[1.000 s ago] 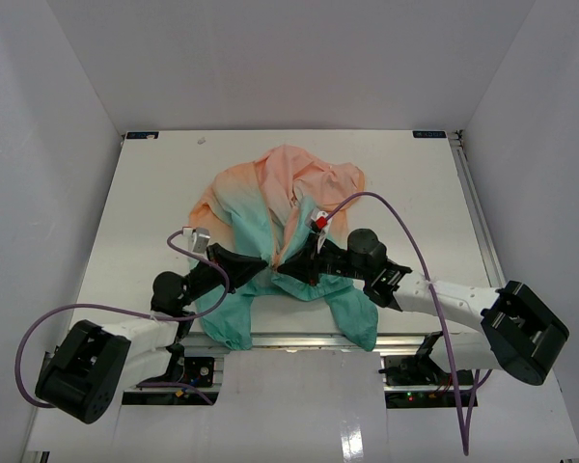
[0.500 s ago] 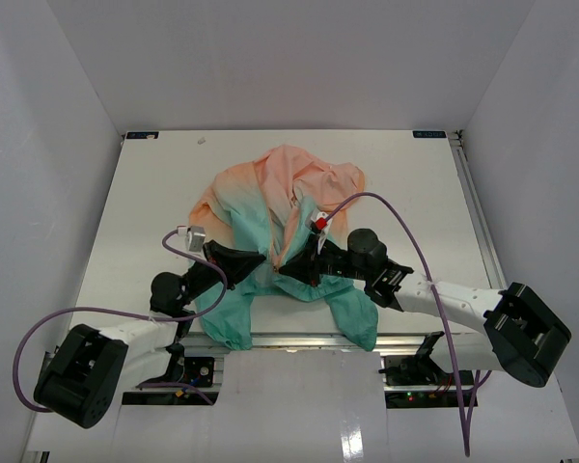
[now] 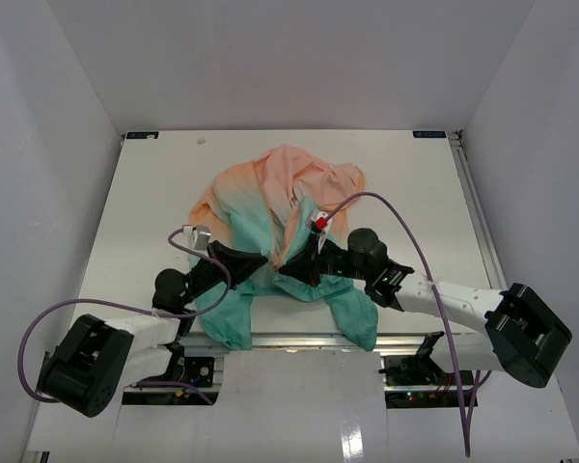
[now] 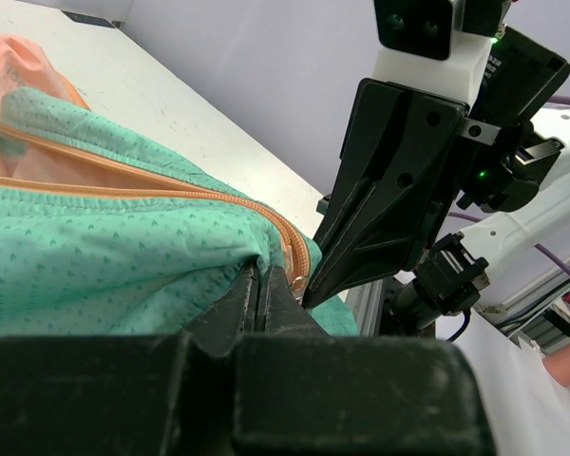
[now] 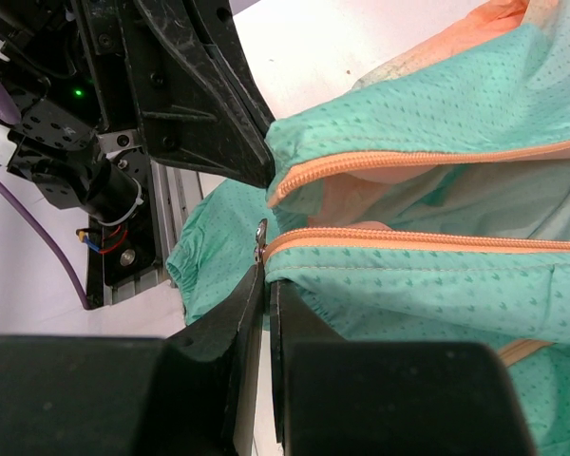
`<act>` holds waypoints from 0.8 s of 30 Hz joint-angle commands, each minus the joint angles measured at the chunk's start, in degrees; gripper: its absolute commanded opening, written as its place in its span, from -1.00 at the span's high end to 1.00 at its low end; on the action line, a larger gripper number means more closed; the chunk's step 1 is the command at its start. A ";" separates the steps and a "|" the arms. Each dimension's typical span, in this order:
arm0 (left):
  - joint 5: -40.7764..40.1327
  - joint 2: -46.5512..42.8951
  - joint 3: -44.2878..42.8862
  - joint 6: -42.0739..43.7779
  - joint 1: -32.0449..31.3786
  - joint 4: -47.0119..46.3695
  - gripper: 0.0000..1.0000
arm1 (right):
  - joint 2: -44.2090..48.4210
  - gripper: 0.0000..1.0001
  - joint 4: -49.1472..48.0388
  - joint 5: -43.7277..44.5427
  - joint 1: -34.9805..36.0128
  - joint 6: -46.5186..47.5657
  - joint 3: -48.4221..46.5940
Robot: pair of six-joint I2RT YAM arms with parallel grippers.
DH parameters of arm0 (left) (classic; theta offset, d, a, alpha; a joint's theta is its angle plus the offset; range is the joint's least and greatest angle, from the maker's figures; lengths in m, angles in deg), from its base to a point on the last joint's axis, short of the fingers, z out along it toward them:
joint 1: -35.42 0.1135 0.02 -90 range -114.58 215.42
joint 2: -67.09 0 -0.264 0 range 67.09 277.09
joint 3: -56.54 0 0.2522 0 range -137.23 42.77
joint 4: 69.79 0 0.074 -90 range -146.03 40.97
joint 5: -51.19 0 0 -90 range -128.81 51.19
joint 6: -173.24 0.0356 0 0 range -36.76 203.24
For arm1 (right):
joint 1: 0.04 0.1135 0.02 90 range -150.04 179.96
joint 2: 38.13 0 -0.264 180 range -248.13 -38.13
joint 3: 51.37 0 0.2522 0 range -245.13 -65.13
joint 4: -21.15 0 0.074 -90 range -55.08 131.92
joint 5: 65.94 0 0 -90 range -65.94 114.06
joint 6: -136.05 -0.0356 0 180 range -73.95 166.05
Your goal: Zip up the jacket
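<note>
Top: jacket [image 3: 270, 198] crumpled mid-bench [image 3: 145, 193], teal hem near, both arms meeting at it. Left wrist: left fingers [image 4: 233, 309] pinched narrow on the left hem corner. Right wrist: right fingers [image 5: 236, 313] pinched narrow on the right hem by the zipper end [image 5: 260, 234]. Step, judged: mating the zipper halves. Next calls for seating the pin squarely.

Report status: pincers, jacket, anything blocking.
Left pincer shut on jacket hem, right pincer shut on the opposite zipper edge. Zipper open, halves apart. No obstruction seen.

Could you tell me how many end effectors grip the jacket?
2: the left end effector pinches one zipper edge of the jacket, the right end effector the other.
</note>
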 commanded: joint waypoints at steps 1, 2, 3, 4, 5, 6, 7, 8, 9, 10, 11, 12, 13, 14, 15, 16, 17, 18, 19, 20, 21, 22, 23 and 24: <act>2.12 0.77 -2.14 0.50 -0.31 -2.33 1.00 | 1.00 0.85 -1.62 -0.42 -0.19 -0.03 -3.20; 2.40 0.83 -2.18 0.45 -0.31 -2.29 1.00 | 0.97 0.84 -1.60 -0.40 -0.25 -0.05 -3.22; 2.74 0.81 -2.12 0.29 -0.32 -2.36 1.00 | 0.89 0.84 -1.53 -0.33 -0.26 -0.13 -3.29; 3.15 0.73 -2.12 0.13 -0.36 -2.40 1.00 | 0.81 0.84 -1.48 -0.29 -0.30 -0.22 -3.33; 3.56 0.63 -2.13 -0.02 -0.41 -2.42 1.00 | 0.74 0.84 -1.45 -0.24 -0.34 -0.30 -3.37; 3.96 0.39 -2.22 -0.03 -0.45 -2.18 1.00 | 0.78 0.84 -1.45 -0.19 -0.39 -0.35 -3.37; 4.38 0.17 -2.31 0.00 -0.51 -1.79 1.00 | 0.79 0.85 -1.45 -0.14 -0.45 -0.38 -3.37; 4.86 0.02 -2.41 0.10 -0.59 -1.14 1.00 | 0.74 0.85 -1.45 -0.07 -0.54 -0.42 -3.39; 5.31 -0.09 -2.58 0.26 -0.65 -0.74 1.00 | 0.80 0.85 -1.45 -0.07 -0.65 -0.58 -3.44; 5.66 -0.23 -2.64 0.32 -0.76 -0.45 1.00 | 0.92 0.85 -1.45 0.03 -0.83 -0.74 -3.46; 6.03 -0.34 -2.64 0.33 -0.87 -0.33 1.00 | 1.02 0.84 -1.45 0.10 -1.01 -0.88 -3.46; 6.45 -0.42 -2.62 0.33 -0.93 -0.37 1.00 | 1.08 0.84 -1.44 0.12 -1.14 -1.01 -3.46; 6.63 -0.58 -2.46 0.31 -0.94 -0.71 1.00 | 1.09 0.85 -1.36 0.28 -1.23 -1.18 -3.47; 6.84 -0.63 -2.35 0.15 -1.04 -1.08 1.00 | 1.14 0.85 -1.36 0.28 -1.39 -1.29 -3.52; 7.24 -0.66 -2.29 0.02 -1.12 -1.45 1.00 | 1.17 0.84 -1.36 0.26 -1.56 -1.37 -3.53; 7.86 -0.66 -2.29 -0.07 -1.17 -1.81 1.00 | 1.17 0.84 -1.36 0.22 -1.74 -1.41 -3.48; 8.46 -0.66 -2.32 -0.16 -1.22 -2.05 1.00 | 1.19 0.84 -1.36 0.14 -1.93 -1.46 -3.39; 9.01 -0.66 -2.37 -0.26 -1.27 -2.15 1.00 | 1.24 0.84 -1.36 0.04 -2.13 -1.51 -3.24; 9.42 -0.66 -2.44 -0.29 -1.28 -2.24 1.00 | 1.39 0.84 -1.36 -0.05 -2.25 -1.59 -3.13; 9.60 -0.69 -2.50 -0.29 -1.31 -2.30 1.00 | 1.58 0.84 -1.39 -0.28 -2.45 -1.64 -2.96; 9.72 -0.73 -2.54 -0.29 -1.35 -2.34 1.00 | 1.78 0.84 -1.43 -0.56 -2.69 -1.68 -2.76; 9.47 -0.94 -2.40 -0.23 -1.37 -2.29 1.00 | 2.15 0.84 -1.44 -0.96 -2.95 -1.67 -2.58; 8.94 -1.26 -2.14 -0.12 -1.37 -2.19 1.00 | 2.63 0.84 -1.45 -1.44 -3.22 -1.62 -2.42; 7.71 -1.53 -1.99 0.32 -1.37 -1.80 1.00 | 2.98 0.85 -1.45 -2.29 -3.30 -1.17 -2.16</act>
